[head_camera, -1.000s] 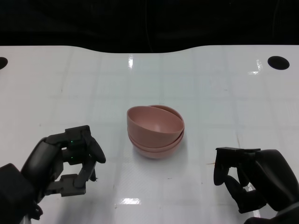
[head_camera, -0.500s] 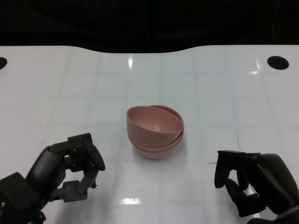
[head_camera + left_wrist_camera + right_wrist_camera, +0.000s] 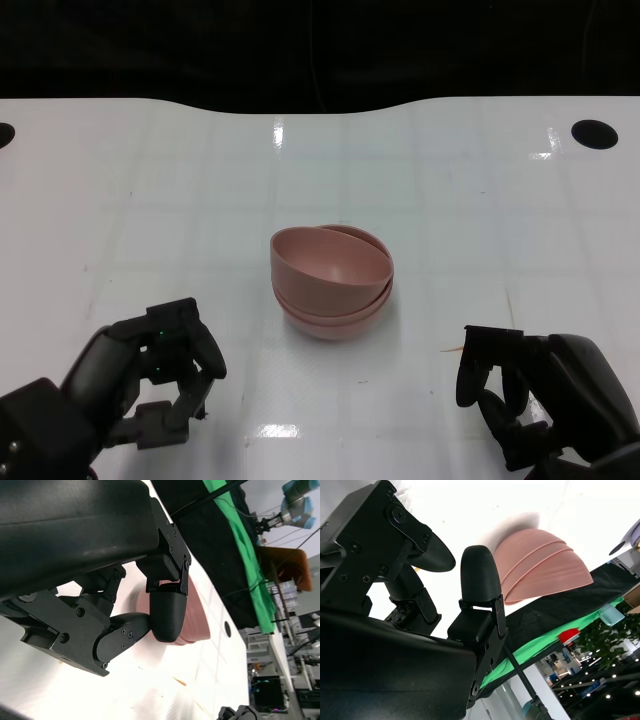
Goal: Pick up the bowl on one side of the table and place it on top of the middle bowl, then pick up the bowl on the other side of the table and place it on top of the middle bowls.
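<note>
Three pink bowls (image 3: 332,279) sit nested in one stack at the middle of the white table (image 3: 450,190); the top bowl lies tilted in the stack. The stack also shows in the left wrist view as pink bowls (image 3: 196,622) and in the right wrist view as pink bowls (image 3: 542,565). My left hand (image 3: 150,372) hovers low at the near left, fingers curled shut, holding nothing. My right hand (image 3: 530,400) sits at the near right, also empty with fingers shut. Both hands are clear of the stack.
Two dark round holes (image 3: 595,133) mark the table's far corners. A black backdrop runs behind the table's far edge. The right wrist view shows green cloth (image 3: 540,652) beyond the table.
My left hand has drawn back toward me and lower. My right hand has also pulled back slightly. The bowl stack has not moved.
</note>
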